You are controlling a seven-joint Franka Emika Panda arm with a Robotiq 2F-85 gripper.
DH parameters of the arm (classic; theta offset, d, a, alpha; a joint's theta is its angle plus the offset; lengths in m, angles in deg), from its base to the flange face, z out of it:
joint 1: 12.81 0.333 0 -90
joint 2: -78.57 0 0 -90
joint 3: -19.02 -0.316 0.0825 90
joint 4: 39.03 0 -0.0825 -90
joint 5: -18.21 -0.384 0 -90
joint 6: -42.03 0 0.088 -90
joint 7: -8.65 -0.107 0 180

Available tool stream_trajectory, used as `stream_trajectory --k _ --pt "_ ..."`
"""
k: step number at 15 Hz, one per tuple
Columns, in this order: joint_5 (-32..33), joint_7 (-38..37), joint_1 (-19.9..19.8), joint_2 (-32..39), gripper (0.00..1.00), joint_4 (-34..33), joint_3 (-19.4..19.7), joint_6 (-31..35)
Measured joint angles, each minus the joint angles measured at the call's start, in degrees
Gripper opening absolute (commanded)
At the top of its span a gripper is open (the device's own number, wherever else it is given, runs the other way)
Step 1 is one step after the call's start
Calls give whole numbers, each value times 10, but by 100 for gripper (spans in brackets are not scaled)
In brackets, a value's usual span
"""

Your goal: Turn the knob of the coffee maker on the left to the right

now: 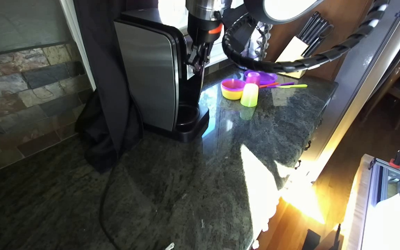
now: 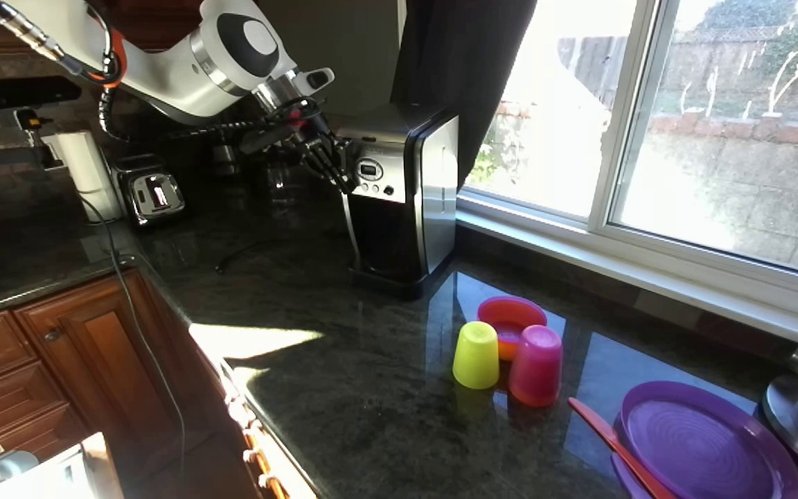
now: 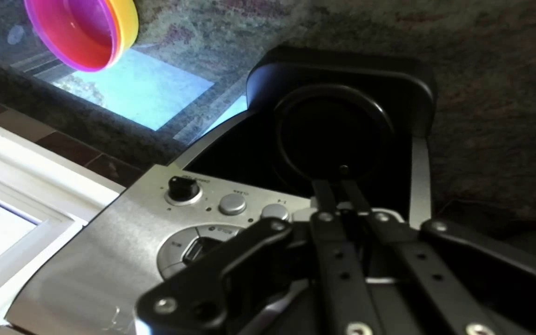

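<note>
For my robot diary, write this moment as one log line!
gripper: near control panel of coffee maker | black knob: apart from gripper | panel contact: can't tell

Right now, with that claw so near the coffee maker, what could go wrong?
Wrong control: the gripper is nearer the round silver buttons than the black knob, so it might press one.
Slip: that knob is small, so a grip may slide off.
Bump: working this close, a misjudged move could shove the coffee maker.

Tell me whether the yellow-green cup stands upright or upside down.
Upside down. In an exterior view, the yellow-green cup has its closed bottom up and wider rim on the counter.
</note>
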Motion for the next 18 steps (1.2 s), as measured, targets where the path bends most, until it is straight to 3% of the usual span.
stream_trajectory --k 7,18 --pt "-99 37 -8 -11 2 7 22 20" --pt "-313 145 -25 -21 2 20 53 50"
